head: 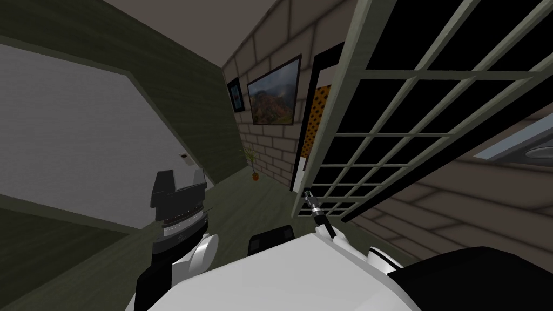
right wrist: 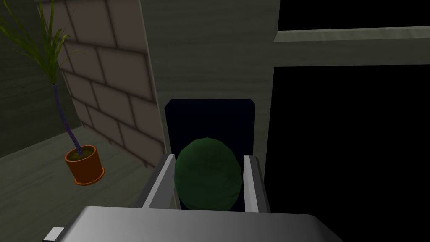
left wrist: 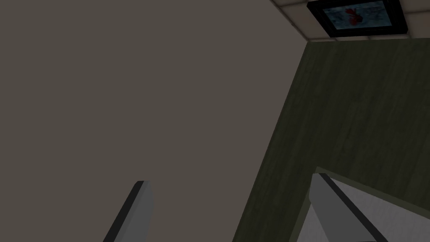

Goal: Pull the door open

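The door [head: 345, 102] is a pale green frame of many glass panes with black behind them, swung partly out from the brick wall. Its round dark green knob [right wrist: 208, 174] sits on a dark plate on the door's stile [right wrist: 210, 54]. My right gripper [right wrist: 210, 178] is shut on the knob, one finger pressed to each side; in the head view the right gripper [head: 308, 194] reaches to the door's lower edge. My left gripper [left wrist: 235, 210] stands open with nothing between its fingers, and the left arm [head: 175, 208] is raised at my left side.
A potted plant [right wrist: 84, 161] stands on the green floor by the brick wall, just left of the door; the same plant [head: 254, 164] shows in the head view. Pictures [head: 274, 92] hang on the brick wall. A dark green wall with a grey panel [head: 70, 140] runs along my left.
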### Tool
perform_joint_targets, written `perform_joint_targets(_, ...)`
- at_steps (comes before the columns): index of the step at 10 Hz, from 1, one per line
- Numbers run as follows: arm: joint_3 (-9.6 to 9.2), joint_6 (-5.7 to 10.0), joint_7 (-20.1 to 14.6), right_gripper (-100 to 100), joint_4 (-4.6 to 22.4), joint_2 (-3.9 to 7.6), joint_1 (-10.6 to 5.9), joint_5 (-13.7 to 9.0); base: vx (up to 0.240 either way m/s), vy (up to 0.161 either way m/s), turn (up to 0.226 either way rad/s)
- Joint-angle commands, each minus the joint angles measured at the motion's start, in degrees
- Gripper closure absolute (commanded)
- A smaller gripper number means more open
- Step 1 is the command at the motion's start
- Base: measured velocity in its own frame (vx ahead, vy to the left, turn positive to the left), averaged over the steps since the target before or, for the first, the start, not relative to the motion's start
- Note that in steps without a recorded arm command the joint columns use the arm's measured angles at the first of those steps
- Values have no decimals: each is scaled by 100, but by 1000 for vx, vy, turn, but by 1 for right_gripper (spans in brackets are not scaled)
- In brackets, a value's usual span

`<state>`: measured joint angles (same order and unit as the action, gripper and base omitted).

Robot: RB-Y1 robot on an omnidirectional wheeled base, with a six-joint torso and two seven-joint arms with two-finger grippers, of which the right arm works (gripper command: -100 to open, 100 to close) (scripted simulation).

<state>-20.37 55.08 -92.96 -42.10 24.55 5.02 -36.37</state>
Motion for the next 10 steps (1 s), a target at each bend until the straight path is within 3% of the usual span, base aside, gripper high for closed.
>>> perform_joint_targets(1,-158,118,-150,100,-29,117,87,78,-273,-35,128)
perform_joint_targets(4,-385,291,-363,100,-87,292,204,190,-261,-36,93)
perform_joint_targets(5,-329,219,-284,100,-122,262,200,162,-120,-15,20)
perform_joint_targets(10,-636,650,-637,100,-38,503,405,341,-206,-53,135)
